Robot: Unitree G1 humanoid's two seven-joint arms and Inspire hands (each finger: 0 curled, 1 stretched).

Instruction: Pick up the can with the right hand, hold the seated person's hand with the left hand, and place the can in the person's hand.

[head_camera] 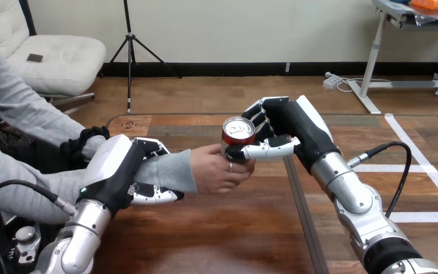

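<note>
A red can point(238, 134) with a silver top stands upright above the middle of the table. My right hand point(288, 134) is shut on the can, thumb across its front and fingers behind it. The person's hand point(217, 169) reaches in from the left and is wrapped around the can's lower part, below my thumb. My left hand point(122, 171) is shut on the person's forearm in its grey sleeve, thumb under the sleeve and fingers over it.
The wooden table point(222, 234) runs toward me, with a dark seam point(299, 205) down its middle. The person's other hand point(88, 142) rests at the table's far left edge.
</note>
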